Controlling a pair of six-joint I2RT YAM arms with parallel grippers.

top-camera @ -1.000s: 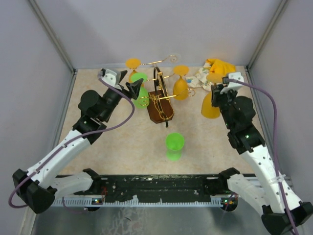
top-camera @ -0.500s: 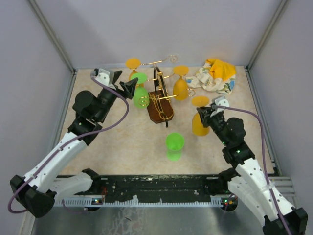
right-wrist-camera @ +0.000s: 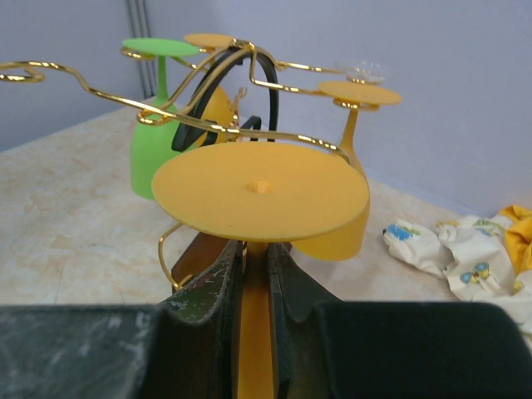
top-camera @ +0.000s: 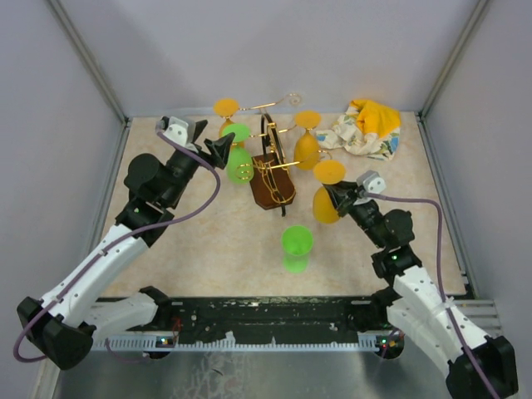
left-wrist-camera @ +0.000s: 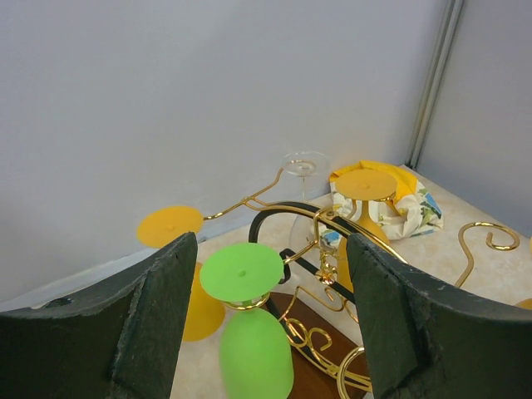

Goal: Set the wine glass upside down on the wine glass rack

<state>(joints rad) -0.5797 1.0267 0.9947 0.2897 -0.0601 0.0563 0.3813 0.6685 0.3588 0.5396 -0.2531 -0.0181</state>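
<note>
The right pincer [right-wrist-camera: 253, 274] pinches the stem of the orange wine glass [right-wrist-camera: 260, 189], foot uppermost, just beside the wine glass rack [top-camera: 273, 188], likely to slide that foot onto a free arm; the left pincer [left-wrist-camera: 268, 258] gapes.

Gold rack [top-camera: 273, 170], orange glass [top-camera: 322, 206], green glass [top-camera: 296, 248], possibly floral-printed yellow cloth [top-camera: 366, 133]

Both arms [top-camera: 108, 258] white w/ blk joints, purple cables [top-camera: 218, 179].
</note>
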